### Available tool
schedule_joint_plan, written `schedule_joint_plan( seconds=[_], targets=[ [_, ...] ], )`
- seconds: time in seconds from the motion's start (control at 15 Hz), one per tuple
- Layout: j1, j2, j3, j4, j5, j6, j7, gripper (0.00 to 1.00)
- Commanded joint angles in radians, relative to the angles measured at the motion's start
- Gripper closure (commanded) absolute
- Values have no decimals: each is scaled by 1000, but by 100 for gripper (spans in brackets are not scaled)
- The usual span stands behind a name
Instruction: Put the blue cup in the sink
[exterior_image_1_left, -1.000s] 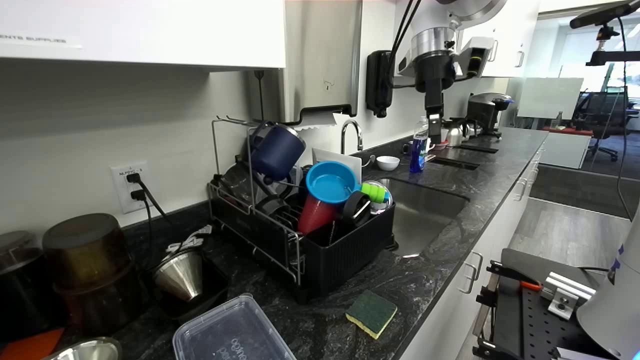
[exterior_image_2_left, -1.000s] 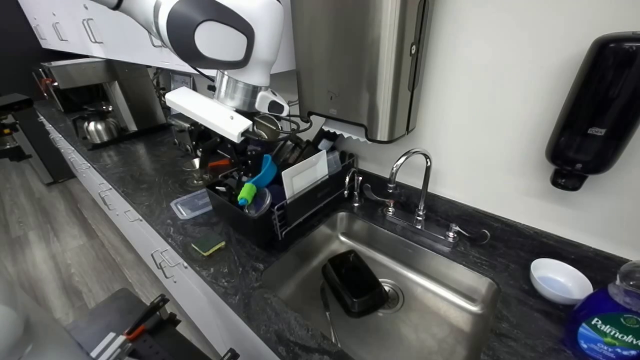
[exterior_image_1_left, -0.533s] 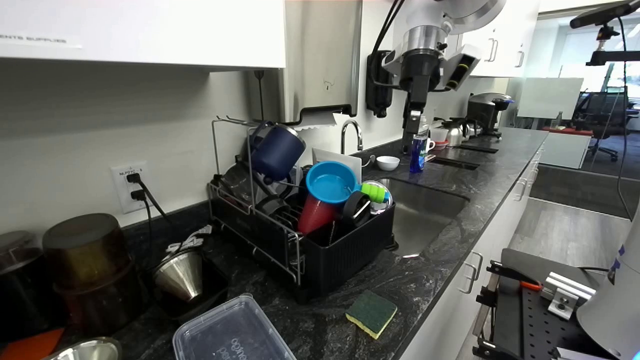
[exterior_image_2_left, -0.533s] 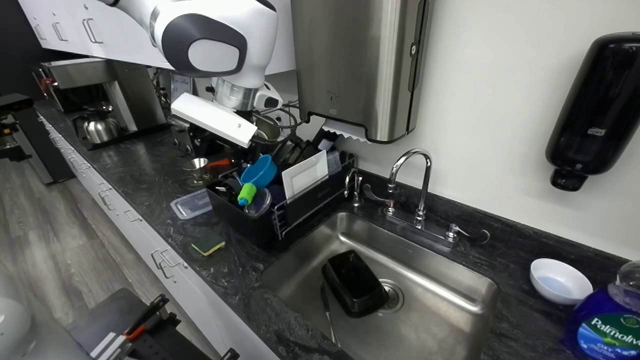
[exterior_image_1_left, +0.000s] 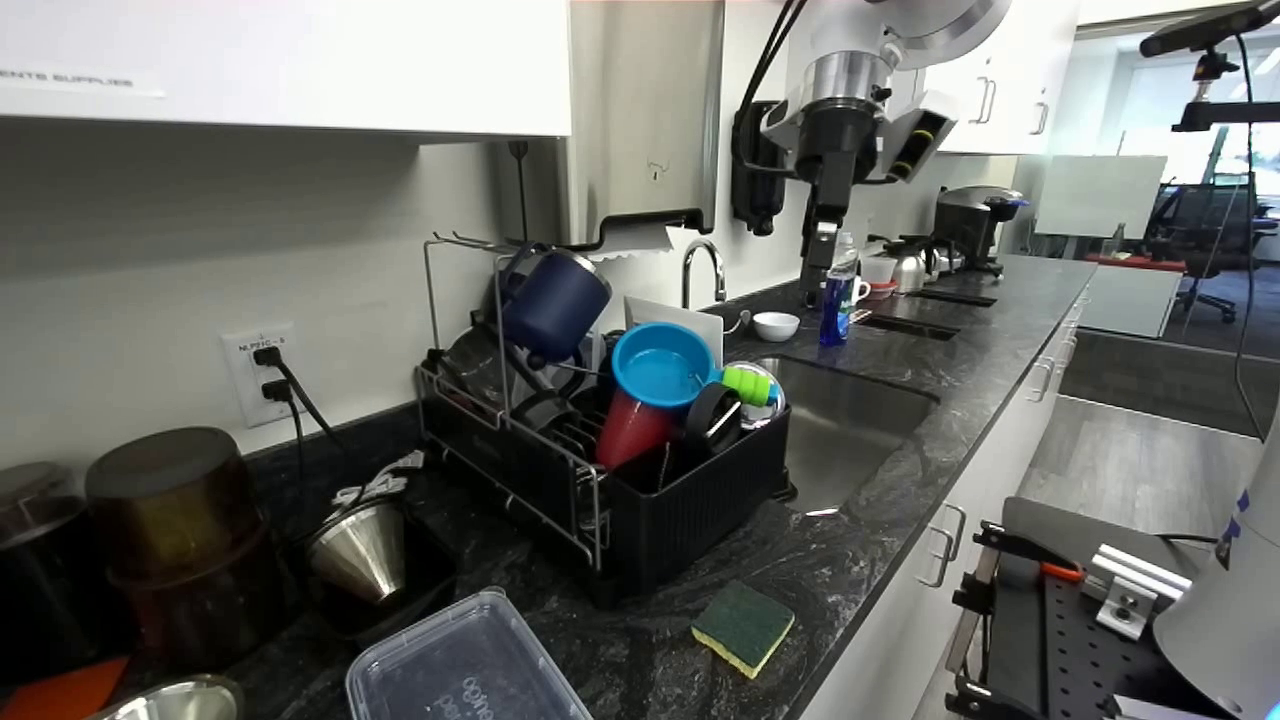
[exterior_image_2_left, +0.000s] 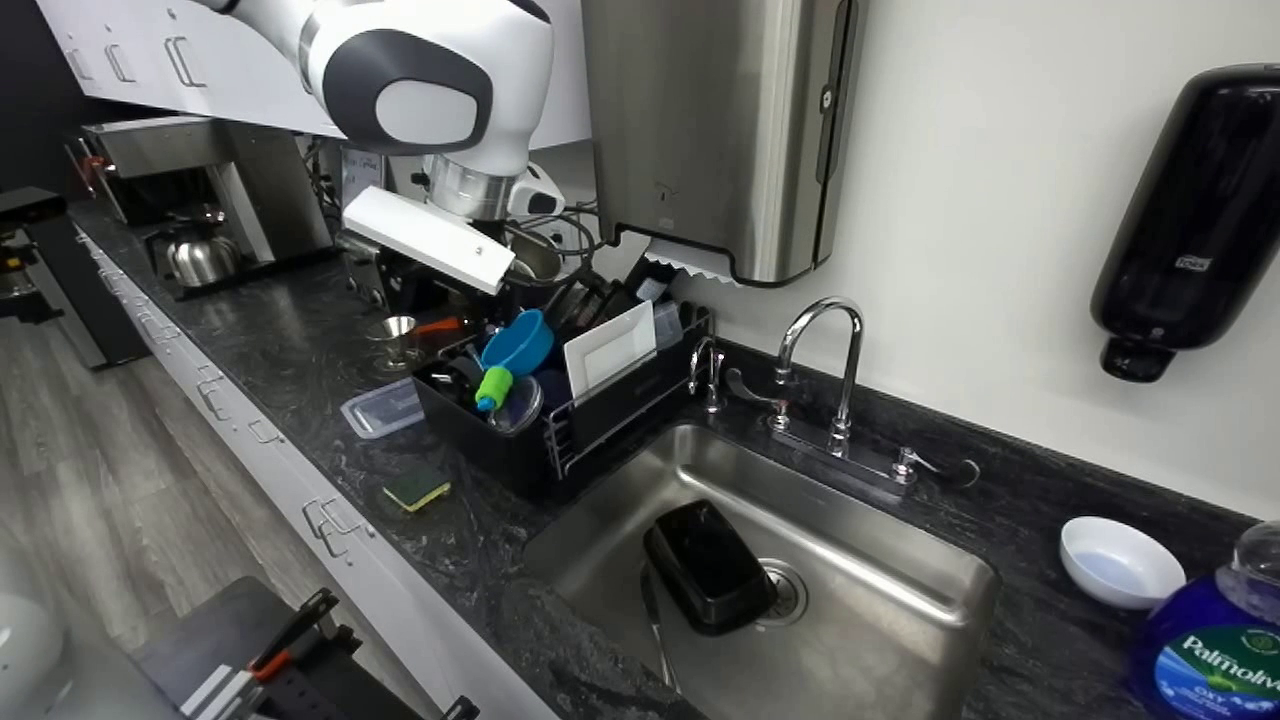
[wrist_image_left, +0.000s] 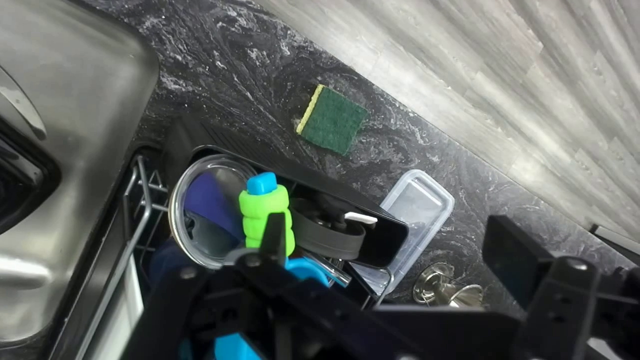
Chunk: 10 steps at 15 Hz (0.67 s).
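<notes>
The light blue cup (exterior_image_1_left: 640, 368) with a bright green handle sits tilted among dishes in the black dish rack. It also shows in an exterior view (exterior_image_2_left: 520, 345). In the wrist view only parts of the cup (wrist_image_left: 307, 270) show, with the rest behind the gripper. My gripper (wrist_image_left: 390, 245) is open and empty, fingers wide apart, above the rack. Its left finger overlaps the green handle in the wrist view without visible contact. In an exterior view the gripper (exterior_image_1_left: 815, 280) hangs pointing down. The steel sink (exterior_image_2_left: 880, 640) lies beside the rack; its edge shows in the wrist view (wrist_image_left: 85, 75).
The dish rack (exterior_image_1_left: 700, 510) also holds a dark blue mug (exterior_image_1_left: 558, 305), a red cup (exterior_image_1_left: 632, 430) and a white plate (exterior_image_2_left: 612, 350). A black container (exterior_image_2_left: 710, 570) lies in the sink. A faucet (exterior_image_2_left: 850, 370), sponge (exterior_image_1_left: 743, 628) and clear lid (exterior_image_1_left: 470, 660) are around.
Over the last second my gripper moved left in an exterior view and its wrist turned and tilted slightly. In the last half second it barely moved. The cup has not moved.
</notes>
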Motion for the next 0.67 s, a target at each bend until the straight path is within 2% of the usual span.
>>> schedule_joint_plan(
  seconds=[0.0,0.33,0.6],
  targets=[
    [20,23,-24,2,93,22,-96,0],
    [49,63,-18,-3,333,90,-391,0],
    [43,114,2,7,437,99,-665,0]
  ],
)
